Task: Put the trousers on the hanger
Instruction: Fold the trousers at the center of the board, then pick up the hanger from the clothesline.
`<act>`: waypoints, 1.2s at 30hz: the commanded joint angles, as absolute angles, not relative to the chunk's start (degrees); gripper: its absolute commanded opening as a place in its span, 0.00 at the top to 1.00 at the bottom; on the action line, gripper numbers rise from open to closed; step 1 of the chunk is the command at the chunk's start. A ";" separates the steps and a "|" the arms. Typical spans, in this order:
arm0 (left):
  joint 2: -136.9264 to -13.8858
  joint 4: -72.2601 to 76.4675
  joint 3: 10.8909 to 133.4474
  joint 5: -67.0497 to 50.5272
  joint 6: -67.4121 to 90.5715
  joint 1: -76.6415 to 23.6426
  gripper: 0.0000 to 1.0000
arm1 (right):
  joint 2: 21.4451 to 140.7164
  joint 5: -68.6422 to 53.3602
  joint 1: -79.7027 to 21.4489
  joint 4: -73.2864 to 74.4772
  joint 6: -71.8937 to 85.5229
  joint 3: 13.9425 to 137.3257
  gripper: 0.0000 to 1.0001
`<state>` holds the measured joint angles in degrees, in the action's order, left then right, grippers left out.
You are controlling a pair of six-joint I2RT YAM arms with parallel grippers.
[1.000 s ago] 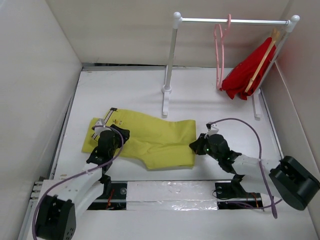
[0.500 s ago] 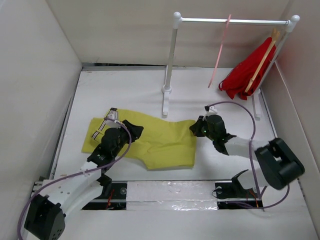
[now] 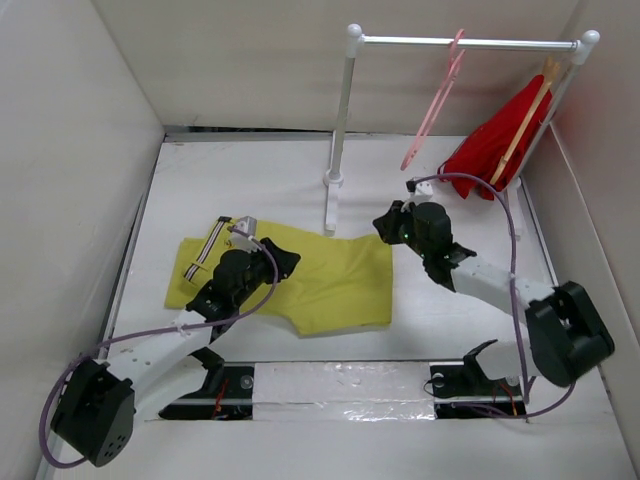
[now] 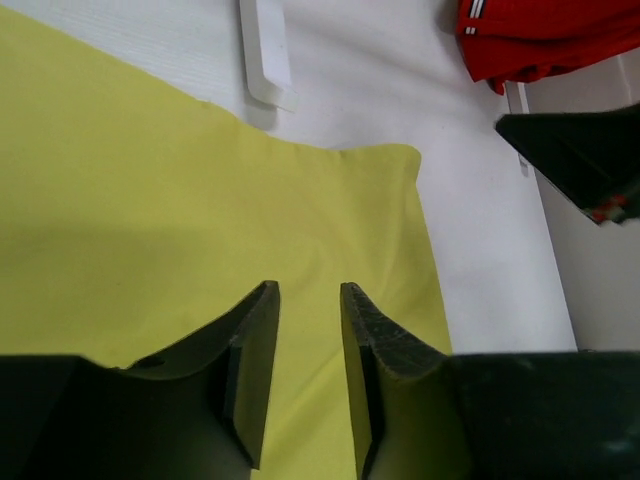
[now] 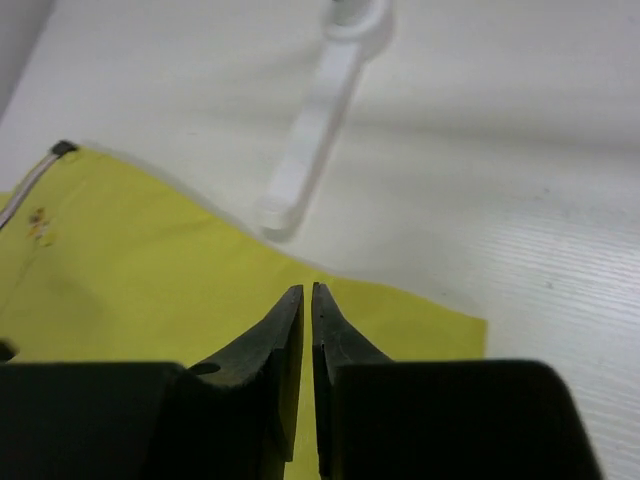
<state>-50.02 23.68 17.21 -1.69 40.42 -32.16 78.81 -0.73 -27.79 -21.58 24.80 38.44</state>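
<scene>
The mustard-yellow trousers (image 3: 335, 285) lie flat on the table, with the striped waistband (image 3: 205, 250) at the left. My left gripper (image 3: 287, 259) hovers over the middle of the trousers. The left wrist view shows it (image 4: 308, 292) open and empty above the yellow cloth (image 4: 150, 220). My right gripper (image 3: 381, 222) is shut and empty, just beyond the leg's far right corner. In its wrist view it (image 5: 307, 290) points over the trousers' edge (image 5: 140, 280). The pink hanger (image 3: 432, 105) hangs on the rail, tilted to the left.
The white rack's left post (image 3: 340, 120) and foot (image 3: 331, 210) stand just behind the trousers. The foot also shows in the right wrist view (image 5: 315, 130). A red garment (image 3: 495, 145) on a wooden hanger hangs at the rail's right end. White walls close in on both sides.
The right gripper has moved from the trouser leg's edge toward the far side. The left gripper has moved right over the trousers. The pink hanger has swung leftward on the rail.
</scene>
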 commanded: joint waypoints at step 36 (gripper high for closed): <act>-50.89 28.12 25.05 -3.78 27.51 -37.44 0.90 | 82.97 21.62 -20.31 7.39 7.03 83.77 0.81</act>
